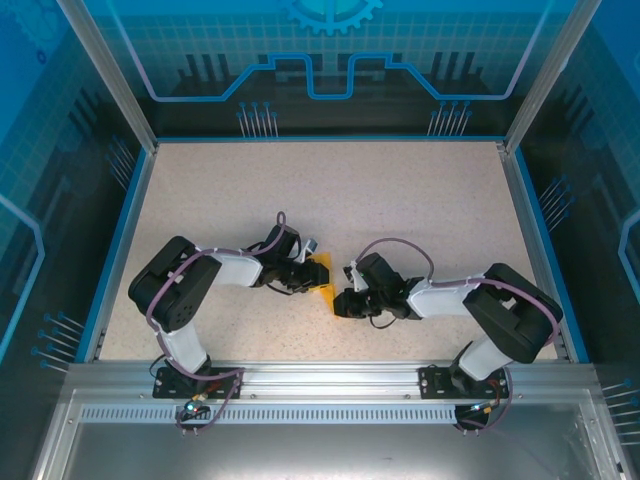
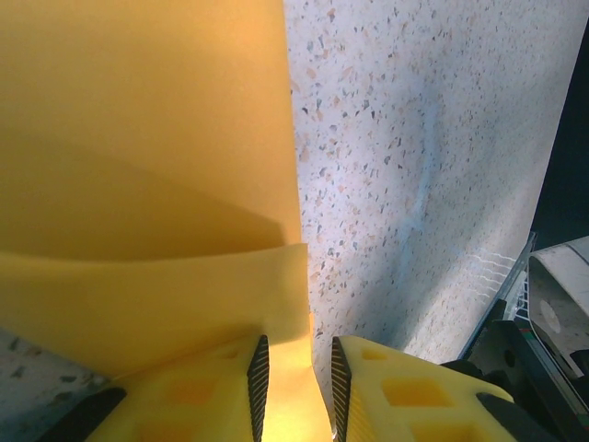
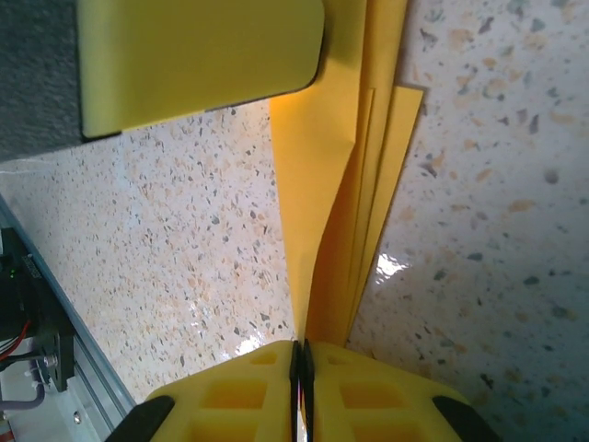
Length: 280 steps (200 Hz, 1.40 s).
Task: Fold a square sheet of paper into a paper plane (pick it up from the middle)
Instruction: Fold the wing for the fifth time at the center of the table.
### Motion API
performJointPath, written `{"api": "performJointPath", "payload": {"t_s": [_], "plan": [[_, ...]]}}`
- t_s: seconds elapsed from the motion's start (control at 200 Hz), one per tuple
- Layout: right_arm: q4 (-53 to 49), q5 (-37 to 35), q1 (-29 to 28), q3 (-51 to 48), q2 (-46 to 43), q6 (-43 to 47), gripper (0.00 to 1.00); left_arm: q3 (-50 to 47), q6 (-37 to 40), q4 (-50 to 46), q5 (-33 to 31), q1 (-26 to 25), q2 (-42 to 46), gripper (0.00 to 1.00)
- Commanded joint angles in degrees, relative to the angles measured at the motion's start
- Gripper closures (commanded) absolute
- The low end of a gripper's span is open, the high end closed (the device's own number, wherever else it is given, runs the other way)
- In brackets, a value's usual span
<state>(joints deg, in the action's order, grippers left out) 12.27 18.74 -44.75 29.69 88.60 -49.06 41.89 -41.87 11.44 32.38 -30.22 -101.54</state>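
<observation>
Mid-tabletop (image 1: 400, 190), two arms meet over a folded orange-yellow sheet of paper (image 1: 323, 286). The right gripper (image 3: 302, 368) is pressed together, pinching the sheet's stacked layers at one end. The left gripper (image 2: 296, 382) stands slightly spread, with the paper running through its gap. The right wrist view reveals fanned layers that the overhead view leaves as one small orange patch.

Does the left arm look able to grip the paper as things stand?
Probably yes: the orange paper runs between the left gripper's parted fingers, while the right gripper pinches it farther along, leaving that spot free.
</observation>
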Motion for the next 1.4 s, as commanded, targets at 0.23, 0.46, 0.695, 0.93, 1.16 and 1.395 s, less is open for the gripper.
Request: {"api": "performJointPath", "payload": {"t_s": [0.23,0.46,0.695,0.93,1.16,1.395], "plan": [[-4.5,0.0,-1.4,2.2,-1.3,0.6,0.82,0.5,1.4,-4.3,-1.3,-0.2,-1.9,0.71],[-6.0,-3.0,-0.8,4.5,-1.2,0.1,0.78,0.3,1.6,-4.3,-1.0,-0.2,-2.0,0.72],[-4.4,-2.2,-0.3,5.2,0.8,-0.7,0.82,0.5,2.0,-4.6,-0.9,-0.2,-2.2,0.72],[-4.1,-1.2,-0.3,4.3,1.0,-0.5,0.9,0.3,2.1,-4.6,-0.8,-0.2,-2.2,0.72],[-6.5,0.1,-2.6,4.9,4.1,1.7,0.95,0.6,1.8,-5.3,-1.3,-0.2,-2.3,0.73],[-14.9,-4.6,-6.1,6.9,6.9,2.5,0.95,0.9,1.6,-6.4,-1.8,-0.1,-2.6,0.73]]}}
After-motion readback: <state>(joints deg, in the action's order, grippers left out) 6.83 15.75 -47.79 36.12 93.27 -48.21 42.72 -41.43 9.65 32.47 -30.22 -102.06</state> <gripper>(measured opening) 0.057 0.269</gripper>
